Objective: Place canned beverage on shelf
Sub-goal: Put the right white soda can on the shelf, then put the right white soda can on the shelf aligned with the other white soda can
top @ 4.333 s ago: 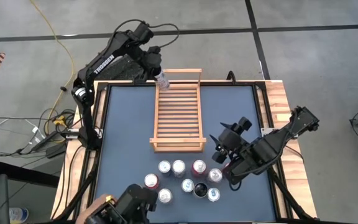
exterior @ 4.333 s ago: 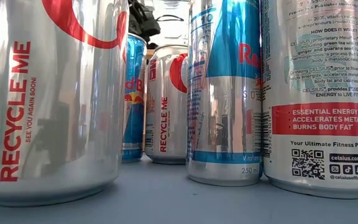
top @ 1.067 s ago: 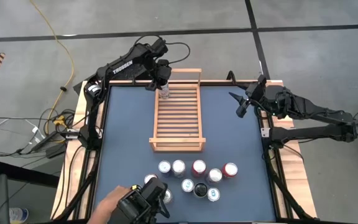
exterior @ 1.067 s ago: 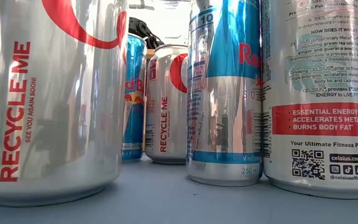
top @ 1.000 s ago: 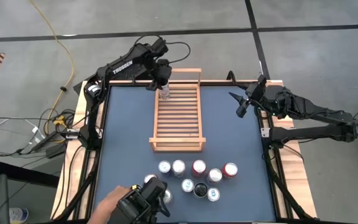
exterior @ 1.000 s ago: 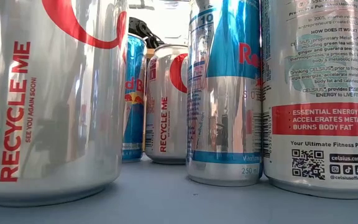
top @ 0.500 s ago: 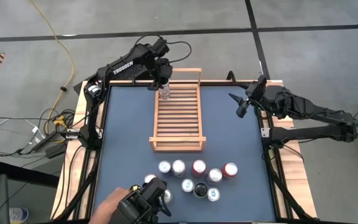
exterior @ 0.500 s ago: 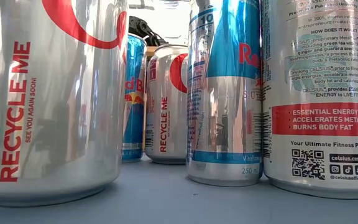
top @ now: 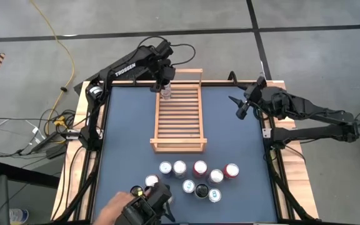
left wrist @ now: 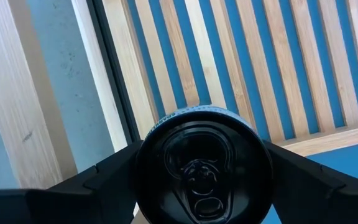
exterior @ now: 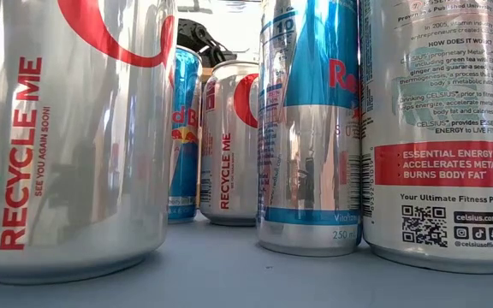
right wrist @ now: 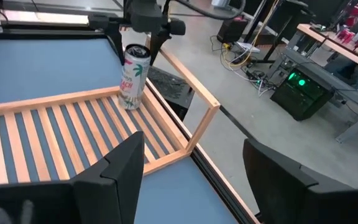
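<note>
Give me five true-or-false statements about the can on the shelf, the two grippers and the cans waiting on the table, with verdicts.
1. A can stands upright on the shelf. True.
2. That can stands at the shelf's end nearest the cluster of cans. False: it stands at the far end, by the rail away from the cluster.
3. The left gripper is at the can, a finger on either side. True.
4. The right gripper holds a can. False: its fingers are open and empty, above the table beside the shelf.
5. The cans in the cluster lie on their sides. False: they stand upright.
</note>
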{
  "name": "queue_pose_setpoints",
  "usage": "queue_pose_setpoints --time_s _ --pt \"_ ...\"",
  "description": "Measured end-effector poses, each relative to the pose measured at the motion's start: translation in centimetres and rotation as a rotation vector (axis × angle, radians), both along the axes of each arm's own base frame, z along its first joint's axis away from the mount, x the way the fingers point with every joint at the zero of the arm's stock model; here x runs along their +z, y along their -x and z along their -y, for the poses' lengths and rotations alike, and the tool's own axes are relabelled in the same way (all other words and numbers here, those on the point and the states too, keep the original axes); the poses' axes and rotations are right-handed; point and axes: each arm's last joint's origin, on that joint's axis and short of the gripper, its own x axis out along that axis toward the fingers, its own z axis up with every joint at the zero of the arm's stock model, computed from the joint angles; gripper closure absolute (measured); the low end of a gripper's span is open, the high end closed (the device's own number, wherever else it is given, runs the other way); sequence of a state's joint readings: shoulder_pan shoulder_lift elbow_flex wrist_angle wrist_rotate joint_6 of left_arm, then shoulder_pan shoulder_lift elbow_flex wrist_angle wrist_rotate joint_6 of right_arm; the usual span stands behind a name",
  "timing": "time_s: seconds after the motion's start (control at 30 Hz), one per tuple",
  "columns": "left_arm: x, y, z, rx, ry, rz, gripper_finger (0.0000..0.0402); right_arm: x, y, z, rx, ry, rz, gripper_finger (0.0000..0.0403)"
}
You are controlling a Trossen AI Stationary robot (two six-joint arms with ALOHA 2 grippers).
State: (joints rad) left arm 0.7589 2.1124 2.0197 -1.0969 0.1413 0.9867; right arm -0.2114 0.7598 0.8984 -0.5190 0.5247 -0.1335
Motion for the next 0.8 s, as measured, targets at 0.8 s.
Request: queue_pose_setpoints --time_s 0.8 --pt "3.7 1.5 2.1 0.014 -0.013 0.002 0.0134 -0.1 -0.1 0.0 0.002 0.002 -0.014 0.0148"
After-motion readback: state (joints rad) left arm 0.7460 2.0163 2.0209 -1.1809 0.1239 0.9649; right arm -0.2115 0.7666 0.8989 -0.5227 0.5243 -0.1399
